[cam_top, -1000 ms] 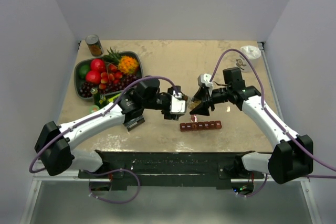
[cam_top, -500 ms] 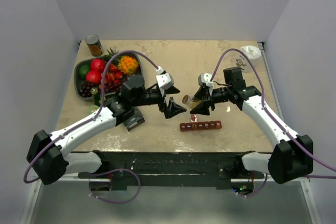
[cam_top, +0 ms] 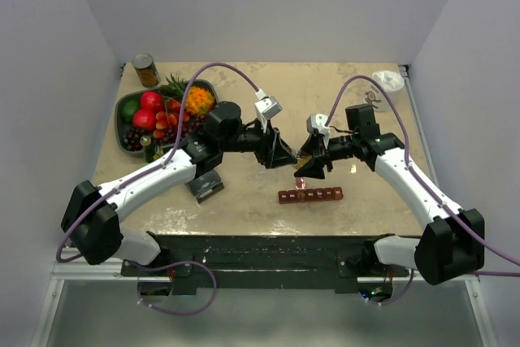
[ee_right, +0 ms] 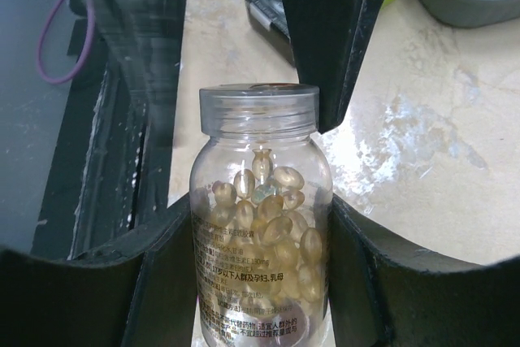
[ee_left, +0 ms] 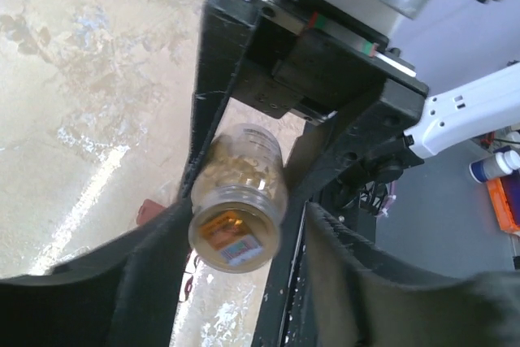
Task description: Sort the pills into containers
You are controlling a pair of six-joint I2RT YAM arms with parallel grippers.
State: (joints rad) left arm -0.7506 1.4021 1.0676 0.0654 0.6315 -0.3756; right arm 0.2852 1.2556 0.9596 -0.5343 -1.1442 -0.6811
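Note:
My right gripper (cam_top: 305, 166) is shut on the small clear pill bottle (ee_right: 258, 298) and holds it tilted above the table. The tan-orange pills (ee_right: 272, 225) fill its lower part. The clear cap (ee_right: 258, 110) points at my left gripper (cam_top: 286, 158). That gripper is open, one finger on each side of the cap end (ee_left: 236, 229); one finger (ee_right: 333, 46) is close beside the cap, the other stands off. The dark red-brown container strip (cam_top: 310, 195) lies on the table just below both grippers, one lid raised. In the top view the bottle is mostly hidden.
The grey-green fruit bowl (cam_top: 166, 115) stands at the back left with a metal can (cam_top: 145, 70) behind it. A small black object (cam_top: 207, 187) lies under the left arm. A white item (cam_top: 388, 80) sits at the back right corner.
My left gripper has swung up and to the right and turned, and its fingers now straddle the bottle's cap end. The right arm and the bottle have stayed put.

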